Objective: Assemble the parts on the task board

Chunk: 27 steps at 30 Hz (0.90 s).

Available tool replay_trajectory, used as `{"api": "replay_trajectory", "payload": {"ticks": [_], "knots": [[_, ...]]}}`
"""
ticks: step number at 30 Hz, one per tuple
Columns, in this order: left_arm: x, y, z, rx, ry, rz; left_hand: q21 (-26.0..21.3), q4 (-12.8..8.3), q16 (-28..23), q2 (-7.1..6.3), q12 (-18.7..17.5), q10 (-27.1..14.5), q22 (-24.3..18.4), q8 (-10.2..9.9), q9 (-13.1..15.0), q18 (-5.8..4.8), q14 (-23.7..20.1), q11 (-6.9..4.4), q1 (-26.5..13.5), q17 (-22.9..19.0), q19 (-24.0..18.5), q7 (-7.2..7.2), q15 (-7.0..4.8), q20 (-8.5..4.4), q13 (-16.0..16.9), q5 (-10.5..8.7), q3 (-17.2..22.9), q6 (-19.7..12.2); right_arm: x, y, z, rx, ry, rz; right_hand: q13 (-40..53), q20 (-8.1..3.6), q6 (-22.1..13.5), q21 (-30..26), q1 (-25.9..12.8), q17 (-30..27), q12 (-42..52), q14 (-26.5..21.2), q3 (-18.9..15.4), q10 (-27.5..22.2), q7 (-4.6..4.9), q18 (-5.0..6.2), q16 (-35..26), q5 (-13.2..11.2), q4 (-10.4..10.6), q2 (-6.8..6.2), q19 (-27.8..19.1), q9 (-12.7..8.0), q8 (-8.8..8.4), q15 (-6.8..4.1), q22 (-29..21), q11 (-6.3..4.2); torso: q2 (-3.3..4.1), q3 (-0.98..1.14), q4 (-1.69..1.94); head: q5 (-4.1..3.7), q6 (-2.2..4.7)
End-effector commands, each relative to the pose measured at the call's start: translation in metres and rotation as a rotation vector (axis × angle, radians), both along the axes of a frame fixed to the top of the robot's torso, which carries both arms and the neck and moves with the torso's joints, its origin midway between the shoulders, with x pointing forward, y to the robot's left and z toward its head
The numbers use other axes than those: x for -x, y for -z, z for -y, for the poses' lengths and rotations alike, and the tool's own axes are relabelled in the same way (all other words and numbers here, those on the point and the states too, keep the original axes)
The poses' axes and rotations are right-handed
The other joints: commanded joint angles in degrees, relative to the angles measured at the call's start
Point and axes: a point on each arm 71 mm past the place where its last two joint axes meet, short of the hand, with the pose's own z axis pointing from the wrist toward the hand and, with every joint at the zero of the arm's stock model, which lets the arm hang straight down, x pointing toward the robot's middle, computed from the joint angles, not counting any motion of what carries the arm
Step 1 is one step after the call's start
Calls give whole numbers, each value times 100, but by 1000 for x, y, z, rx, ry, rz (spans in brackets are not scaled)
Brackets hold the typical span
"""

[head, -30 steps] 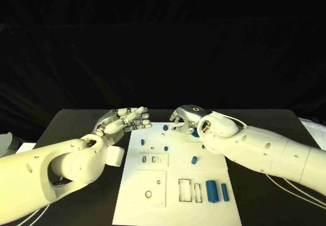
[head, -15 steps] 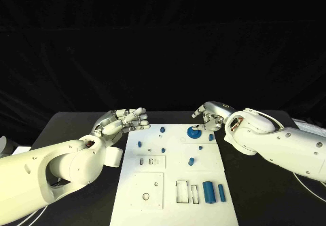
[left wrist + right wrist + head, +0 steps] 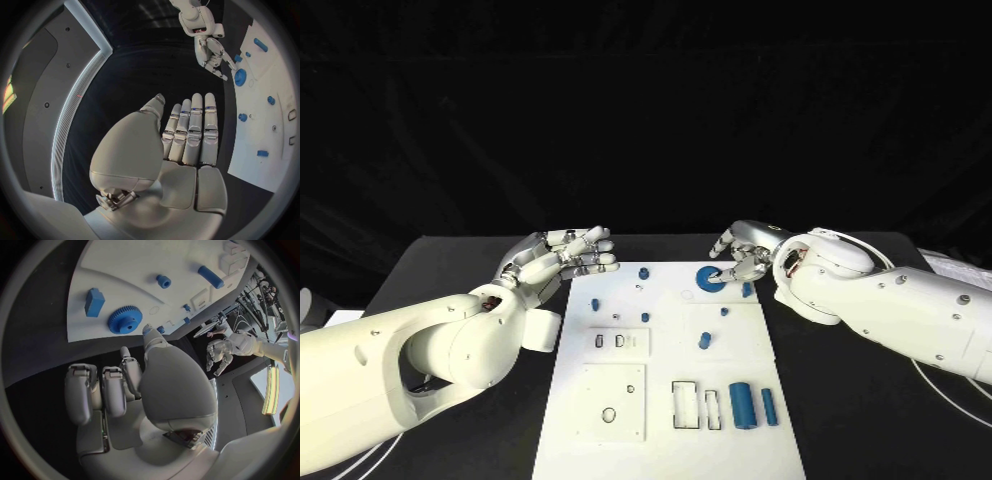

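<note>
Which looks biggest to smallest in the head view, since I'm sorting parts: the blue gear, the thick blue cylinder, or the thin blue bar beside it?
1. Thick blue cylinder.
2. Blue gear, though it lies farther from the camera, so this is unsure.
3. Thin blue bar, clearly slimmest.

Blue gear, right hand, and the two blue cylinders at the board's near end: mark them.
blue gear (image 3: 125, 320), right wrist view, toothed face.
right hand (image 3: 741, 250), head view, back of the hand.
blue cylinders (image 3: 743, 405), head view, the thicker one's side.
</note>
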Motion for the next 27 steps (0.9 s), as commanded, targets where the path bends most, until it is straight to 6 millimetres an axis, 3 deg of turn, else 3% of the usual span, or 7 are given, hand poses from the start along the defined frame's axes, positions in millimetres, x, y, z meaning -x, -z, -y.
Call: {"api": "replay_trajectory", "payload": {"ticks": [1, 12, 27], "knots": [[0, -2, 3, 14, 22, 6, -25, -39, -25, -6, -15, -53, -8, -35, -7, 65, 2, -7, 61, 9, -3, 29, 31, 36, -5, -27, 5, -14, 0, 7, -3, 54, -10, -31, 178, 26, 39, 66, 60, 962, 158, 496, 3, 70, 17, -131, 69, 28, 6, 18, 138, 8, 29, 28, 480, 6, 2, 1, -2, 10, -7], [0, -1, 2, 13, 21, 5, -25, -39, -25, -6, -15, -53, -8, -35, -7, 65, 2, -7, 61, 9, -3, 29, 31, 36, -5, -27, 5, -14, -3, 14, -6, 69, -9, -19, 380, 36, 130, 115, 157, 1033, 318, 505, 68, 94, 14, -147, 104, 80, -102, 168, 167, 13, 89, 34, 571, 5, 4, 0, 5, 12, -20], [-1, -1, 2, 13, 20, 5, -27, -42, -30, -3, -15, -55, -10, -35, -7, 65, 2, -7, 63, 12, -4, 29, 31, 37, -6, -26, 8, -15, -4, 16, -7, 73, -17, -28, 467, 31, 259, 136, 190, 1075, 382, 512, 132, 115, -5, -154, 123, 104, -184, 258, 180, 25, 146, 24, 610, -11, 6, 2, -7, 25, -46]]}}
